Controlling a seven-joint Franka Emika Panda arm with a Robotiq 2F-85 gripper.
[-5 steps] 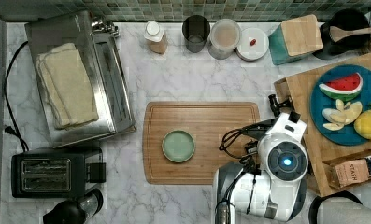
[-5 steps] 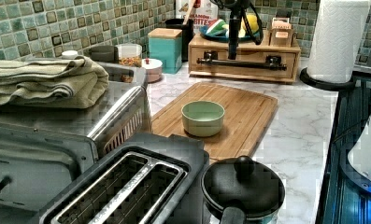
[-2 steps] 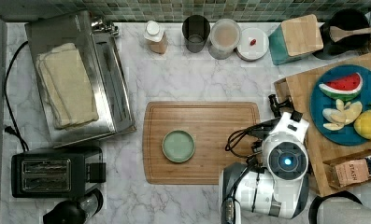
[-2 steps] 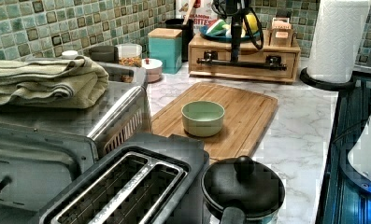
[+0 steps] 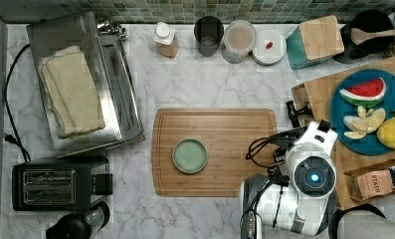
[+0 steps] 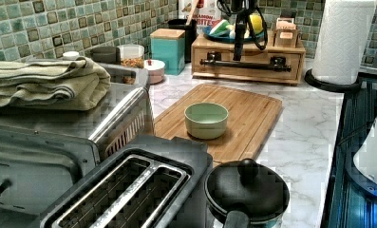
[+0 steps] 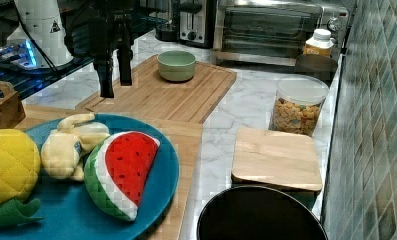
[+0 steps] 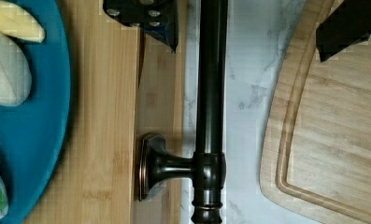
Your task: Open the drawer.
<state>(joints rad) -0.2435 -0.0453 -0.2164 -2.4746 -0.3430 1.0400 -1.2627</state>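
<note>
My gripper [image 8: 246, 23] is wide open, one finger on each side of the long black handle [image 8: 210, 112]. The drawer [image 6: 249, 61] faces the board [image 6: 238, 118], handle running along it.

End effector [image 7: 114, 86] hangs fingers-down, spread, beside cutting board [image 7: 161, 92] bearing green bowl [image 7: 176, 65]; plush fruit on blue plate [image 7: 168, 175].

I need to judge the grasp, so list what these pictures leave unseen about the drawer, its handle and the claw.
Wrist view: the handle runs off the edge, cutting off one end.
Left view: the claw hides the handle's middle.
Top view: the arm covers the claw and most of the handle.
Every view: the drawer has its inside hidden behind its front.
</note>
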